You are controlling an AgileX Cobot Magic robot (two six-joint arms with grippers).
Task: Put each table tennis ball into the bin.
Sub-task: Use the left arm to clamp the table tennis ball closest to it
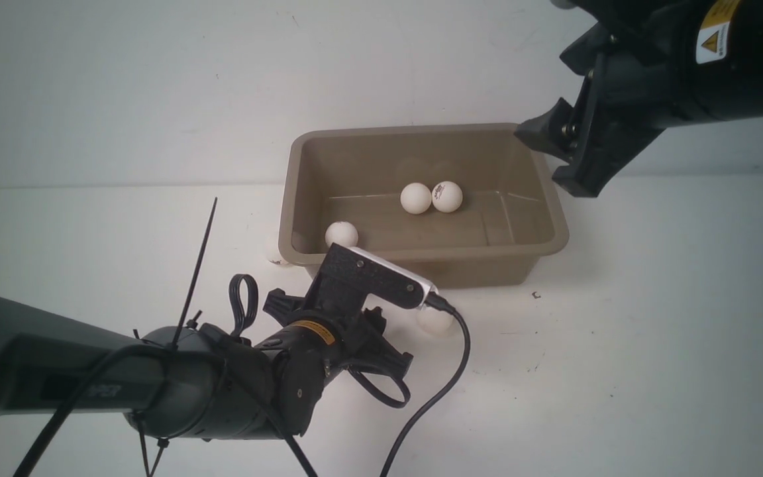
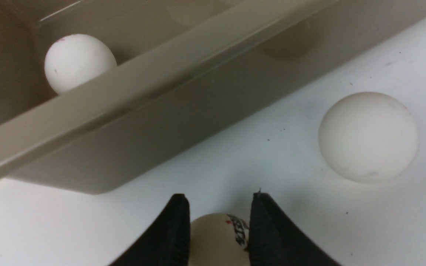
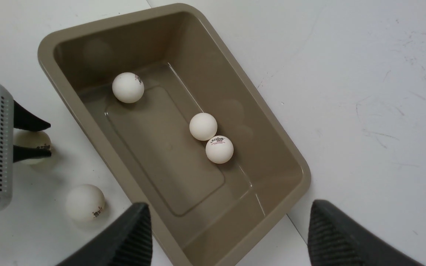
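The taupe bin (image 1: 295,199) holds three table tennis balls: one in its near left corner (image 1: 341,234) and two touching by the far wall (image 1: 416,198). My left gripper (image 2: 220,195) is hidden under its camera in the front view. It is part open over a logo-printed ball (image 2: 218,240) on the table, just outside the bin's near wall (image 2: 183,122). A loose ball (image 2: 368,136) lies on the table beside it and also shows in the front view (image 1: 434,320). Another ball (image 1: 274,252) peeks out at the bin's left corner. My right gripper (image 1: 557,159) is open and empty above the bin's right end.
The white table (image 1: 653,331) meets a white wall behind the bin. The left wrist camera mount (image 1: 375,275) overlaps the bin's near rim in the front view. A black cable (image 1: 448,371) and a cable tie (image 1: 199,258) hang off the left arm.
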